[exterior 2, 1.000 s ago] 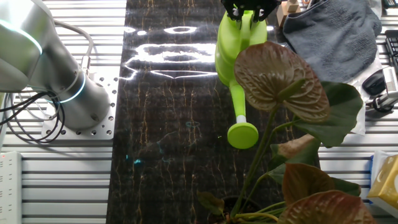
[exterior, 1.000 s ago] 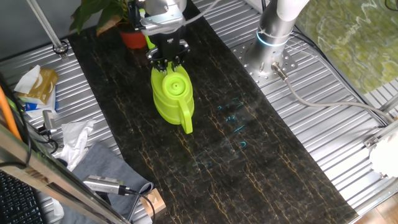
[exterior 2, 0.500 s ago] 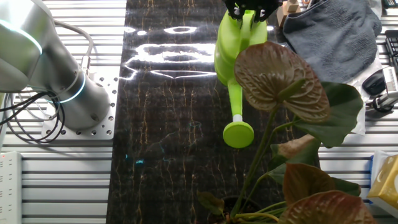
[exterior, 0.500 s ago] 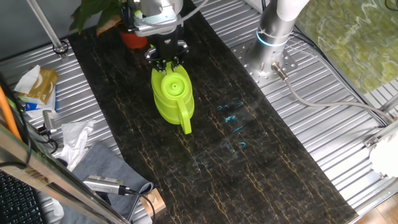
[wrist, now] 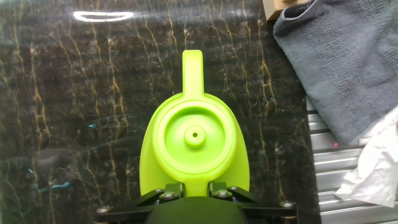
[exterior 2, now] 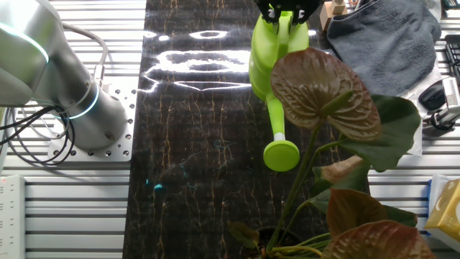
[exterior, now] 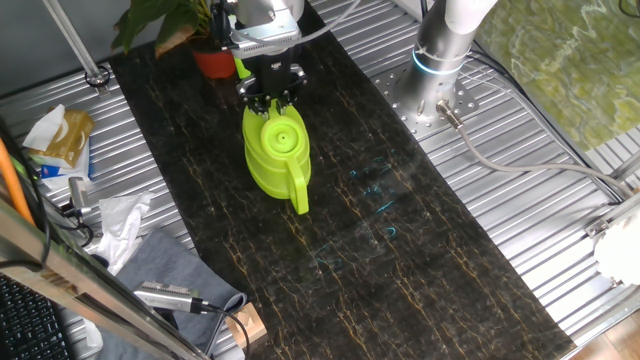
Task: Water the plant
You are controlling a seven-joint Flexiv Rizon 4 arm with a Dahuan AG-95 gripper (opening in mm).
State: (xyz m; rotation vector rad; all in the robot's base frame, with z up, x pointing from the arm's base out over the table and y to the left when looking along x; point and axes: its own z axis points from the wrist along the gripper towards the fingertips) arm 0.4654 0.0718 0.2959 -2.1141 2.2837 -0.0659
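Observation:
The lime-green watering can (exterior: 276, 153) is over the dark mat, its handle toward the front and its spout head (exterior 2: 281, 155) reaching toward the plant. My gripper (exterior: 270, 98) is shut on the can beside its round lid. In the hand view the fingers (wrist: 165, 190) clamp either side of the green plastic, below the round lid (wrist: 194, 134). The plant (exterior: 160, 22) stands in its red-orange pot (exterior: 213, 63) at the mat's far left end, just behind the gripper. Its broad leaves (exterior 2: 323, 93) fill the other fixed view's foreground, right of the spout head.
A grey cloth (exterior: 170, 265) lies beside the mat, with crumpled white paper (exterior: 122, 222) and a yellow packet (exterior: 62, 136) near it. The arm's base (exterior: 441, 60) stands on the ribbed metal table right of the mat (exterior: 400, 260).
The gripper and can shifted slightly left half a second ago, then swung back; the spout head sits about where it was a second ago.

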